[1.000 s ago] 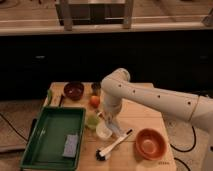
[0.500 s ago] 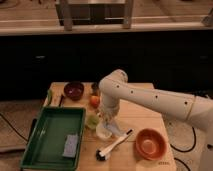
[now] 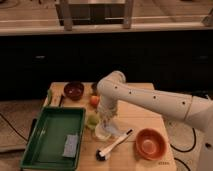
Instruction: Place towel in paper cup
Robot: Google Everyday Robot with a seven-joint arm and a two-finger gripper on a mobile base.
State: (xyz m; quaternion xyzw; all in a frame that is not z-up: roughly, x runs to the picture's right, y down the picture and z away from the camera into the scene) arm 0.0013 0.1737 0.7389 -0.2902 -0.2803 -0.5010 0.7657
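1. Dark cabinets and a counter edge fill the background, with a small wooden bench [image 3: 145,97] out front where all the stuff is laid out.
2. Near the bench's middle, a pale paper cup [image 3: 101,132] can be made out, with the end effector [image 3: 107,120] parked right over it, coming down from the white arm [image 3: 150,100].
3. Something whitish, probably the towel [image 3: 115,131], is seen draped just at the cup's 3 o'clock side, touching it. It's most likely still pinched, not let go yet tbh.
4. Judgement call: the stuffing step looks to be in hand, so the towel should be pushed straight down, centred over the rim.
5. Sideways drag should be avoided, since a light cup like that would likely be tipped or slid.
6. A brush [image 3: 114,147] lies close at the cup's 5 o'clock, and a green fruit [image 3: 92,120] sits near its 10 o'clock, so clearance is tight.
7. The green tray [image 3: 40,135] at 9 o'clock and orange bowl [image 3: 150,143] at 3 o'clock are well apart and shouldn't be bothered.
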